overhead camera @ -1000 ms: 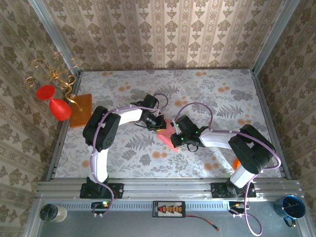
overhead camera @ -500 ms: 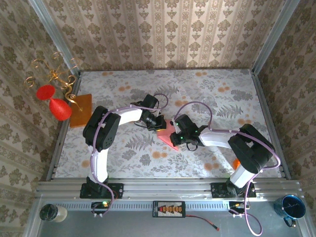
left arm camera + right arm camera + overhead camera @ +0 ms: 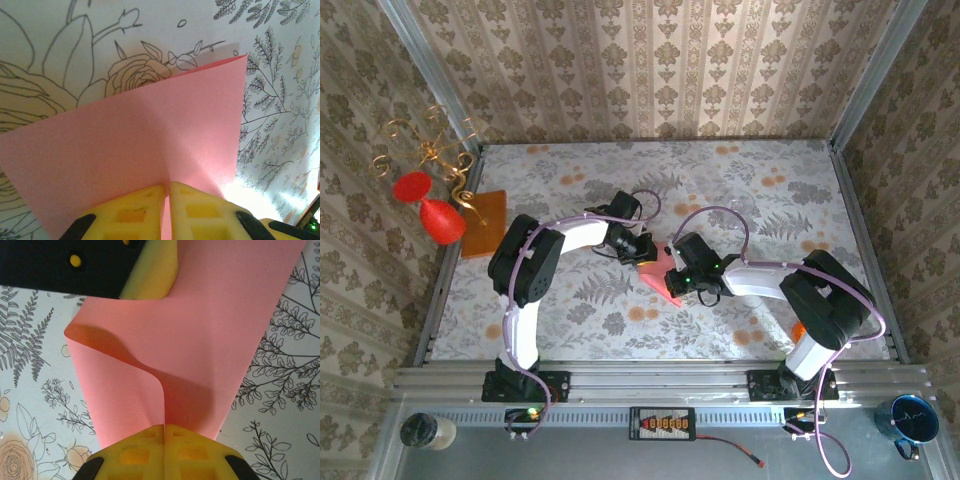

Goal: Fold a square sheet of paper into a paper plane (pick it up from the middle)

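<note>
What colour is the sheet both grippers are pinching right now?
The sheet is plain salmon pink, clearest in the right wrist view.

pink sheet (image 3: pixel 150 150), pincer (image 3: pixel 167 212) clamping its edge

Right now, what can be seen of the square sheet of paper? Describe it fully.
The square sheet of paper is thin, plain, matte and salmon-pink. It sits mid-table over the floral tablecloth, pinched on opposite sides by the left end effector and the right end effector, both shut on it with yellow pads. Between them it buckles in a soft S-curve rather than lying flat, with faint creases and one sharp corner free. Whether any edge touches the cloth is unclear.
</note>
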Tool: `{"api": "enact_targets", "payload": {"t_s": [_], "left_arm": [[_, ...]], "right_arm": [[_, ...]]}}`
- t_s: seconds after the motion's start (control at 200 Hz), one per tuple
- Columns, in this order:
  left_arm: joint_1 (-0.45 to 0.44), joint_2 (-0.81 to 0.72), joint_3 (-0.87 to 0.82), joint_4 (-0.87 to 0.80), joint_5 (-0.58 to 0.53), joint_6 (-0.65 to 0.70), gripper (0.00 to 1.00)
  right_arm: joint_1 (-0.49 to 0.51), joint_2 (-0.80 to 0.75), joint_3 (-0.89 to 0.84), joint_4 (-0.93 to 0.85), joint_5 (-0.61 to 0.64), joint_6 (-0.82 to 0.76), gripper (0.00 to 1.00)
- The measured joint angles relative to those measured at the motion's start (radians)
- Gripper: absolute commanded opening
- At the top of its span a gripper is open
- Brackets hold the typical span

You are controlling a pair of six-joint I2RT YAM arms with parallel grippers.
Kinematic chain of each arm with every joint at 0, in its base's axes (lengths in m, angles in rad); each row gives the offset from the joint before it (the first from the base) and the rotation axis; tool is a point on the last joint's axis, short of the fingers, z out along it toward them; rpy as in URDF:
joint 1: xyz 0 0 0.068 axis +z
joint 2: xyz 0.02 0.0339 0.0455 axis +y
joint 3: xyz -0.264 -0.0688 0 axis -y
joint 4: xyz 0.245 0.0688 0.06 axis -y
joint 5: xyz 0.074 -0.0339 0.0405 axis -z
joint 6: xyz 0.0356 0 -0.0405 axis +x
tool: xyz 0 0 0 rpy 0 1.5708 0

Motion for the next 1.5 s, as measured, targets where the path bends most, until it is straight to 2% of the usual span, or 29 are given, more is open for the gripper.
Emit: {"api": "enact_targets", "payload": {"t_s": [0.415, 0.605, 0.705, 0.9, 0.98, 1.125, 1.315, 1.5], "left_arm": [[0.0, 0.0, 0.0, 0.0, 0.0, -0.001, 0.13], [0.0, -0.012, -0.006, 0.013, -0.008, -0.032, 0.18], [0.011, -0.058, -0.05, 0.043, -0.043, -0.074, 0.19], [0.101, -0.234, -0.195, 0.116, -0.089, -0.177, 0.23], [0.113, -0.292, -0.237, 0.142, -0.099, -0.216, 0.23], [0.076, -0.353, -0.307, 0.201, -0.103, -0.299, 0.21], [-0.023, -0.354, -0.344, 0.253, -0.126, -0.412, 0.13], [-0.078, -0.335, -0.348, 0.301, -0.156, -0.488, 0.1]], "right_arm": [[0.0, 0.003, 0.0, -0.011, -0.001, 0.001, 0.06], [-0.002, 0.006, 0.0, -0.007, -0.004, 0.009, 0.06], [-0.003, 0.012, 0.0, 0.006, -0.014, 0.031, 0.06], [-0.005, 0.038, 0.014, 0.034, -0.05, 0.084, 0.06], [-0.005, 0.042, 0.015, 0.042, -0.056, 0.095, 0.06], [-0.005, 0.042, 0.015, 0.043, -0.056, 0.105, 0.06], [-0.005, 0.042, 0.015, 0.043, -0.056, 0.106, 0.06], [-0.005, 0.042, 0.015, 0.043, -0.056, 0.106, 0.07]]}}
